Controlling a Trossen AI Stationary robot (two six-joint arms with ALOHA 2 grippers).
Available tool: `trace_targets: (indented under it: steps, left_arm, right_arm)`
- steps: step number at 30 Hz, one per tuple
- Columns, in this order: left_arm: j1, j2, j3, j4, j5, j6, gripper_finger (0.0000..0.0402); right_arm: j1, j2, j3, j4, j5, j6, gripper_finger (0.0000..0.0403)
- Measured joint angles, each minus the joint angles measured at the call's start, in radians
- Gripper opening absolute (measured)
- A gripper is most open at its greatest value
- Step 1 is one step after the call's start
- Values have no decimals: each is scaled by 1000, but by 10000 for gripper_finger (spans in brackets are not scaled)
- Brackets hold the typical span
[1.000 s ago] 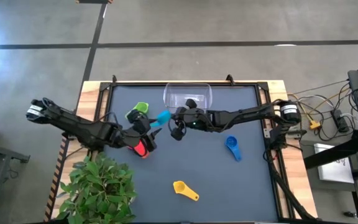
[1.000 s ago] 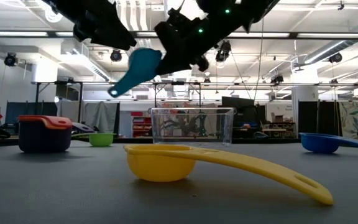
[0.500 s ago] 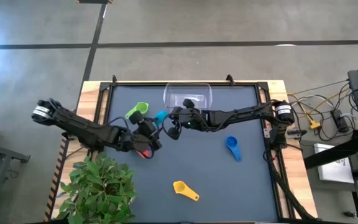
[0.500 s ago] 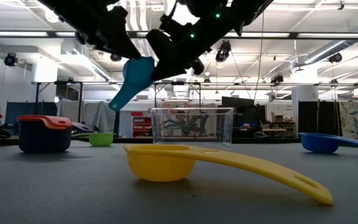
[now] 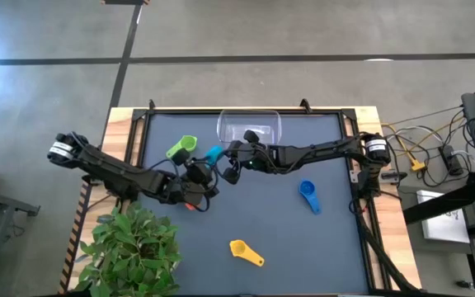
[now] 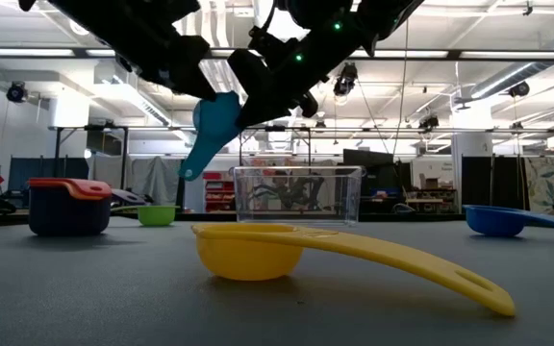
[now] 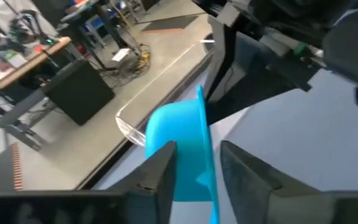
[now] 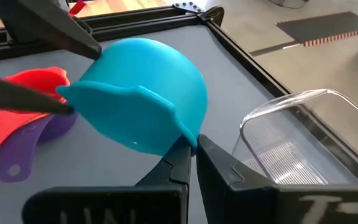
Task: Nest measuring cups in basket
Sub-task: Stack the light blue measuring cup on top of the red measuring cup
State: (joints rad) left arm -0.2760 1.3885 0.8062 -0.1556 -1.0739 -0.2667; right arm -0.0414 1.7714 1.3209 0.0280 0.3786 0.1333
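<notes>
**A:** Six cups by my count, 1 per colour. Nearest?

**B:** Yellow cup (image 6: 248,252), smooth plastic, round bowl upright on the mat. Flat handle runs right and toward the low cam.

**A:** Next?

**B:** Blue cup (image 5: 307,191) on the right. On the left, red cup (image 8: 27,93) w/ purple cup (image 8: 33,140); in the low view they read as 1 stack.

**A:** Teal?

**B:** Teal cup (image 6: 214,120) is in the air, mid-table, before the basket. Long axis steep, handle down-left. Right gripper (image 8: 191,149) pinches its rim. Left gripper (image 7: 197,168) has its fingers spread, straddling the handle.

**A:** Farthest?

**B:** Green cup (image 5: 185,147), then 1 clear rounded basket (image 5: 249,114) at the far edge.
</notes>
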Motion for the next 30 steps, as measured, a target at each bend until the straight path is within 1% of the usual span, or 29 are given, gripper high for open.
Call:
trace_targets:
  steps: [5,7,13,30]
  left_arm:
    - [1,21,0,5,-11,-1,26]
    - [2,25,0,5,-11,-2,8]
    - [2,26,0,6,-9,-8,1]
    - [-7,3,-1,-4,-12,-8,0]
  right_arm:
    - [6,0,0,0,0,0,8]
    - [8,0,0,2,0,-1,8]
    - [10,0,0,-2,-8,-3,8]
    - [11,-25,0,-36,-19,-41,10]
